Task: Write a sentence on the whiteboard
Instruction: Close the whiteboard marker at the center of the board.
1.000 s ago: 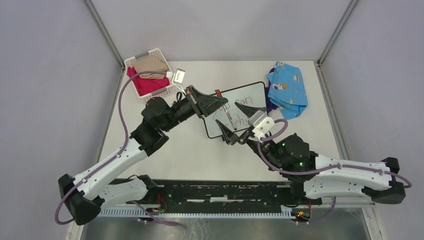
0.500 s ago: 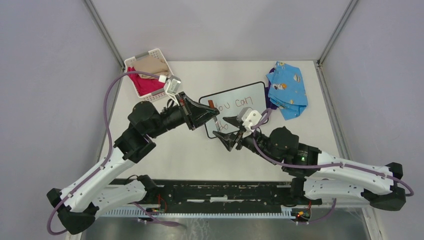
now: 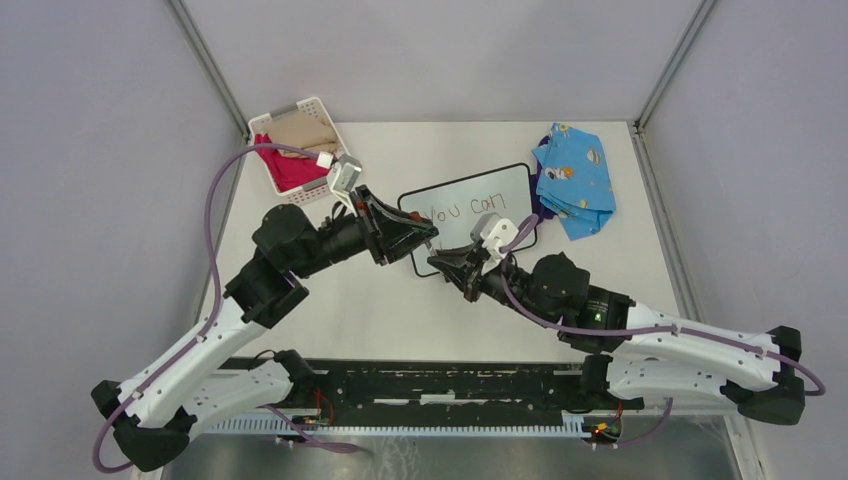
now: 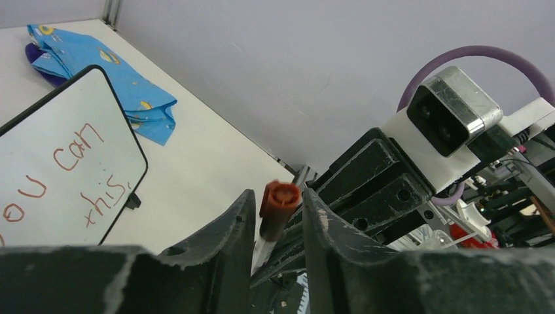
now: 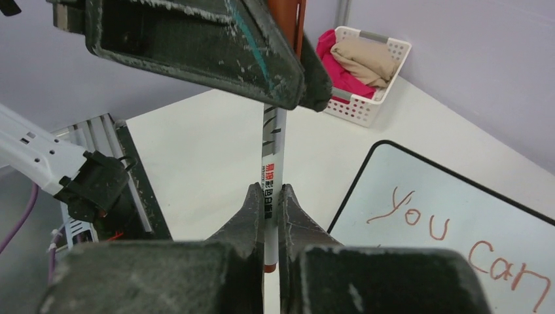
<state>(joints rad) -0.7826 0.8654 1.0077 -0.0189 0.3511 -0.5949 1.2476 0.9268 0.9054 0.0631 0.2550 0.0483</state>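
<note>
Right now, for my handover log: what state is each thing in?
Whiteboard: lying flat, written on in red.
Marker: upright, capped, between both grippers.
Right gripper: shut on marker.
Left gripper: slightly open around marker's end.
Basket: holds clothes.
Blue cloth: crumpled beside whiteboard.

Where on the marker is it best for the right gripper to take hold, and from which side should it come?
Probably the white printed barrel of the marker, below the left gripper, coming from the side so the jaws close across it. The barrel is slim and straight, and its red end sits within the left gripper. The right gripper is shut there.
</note>
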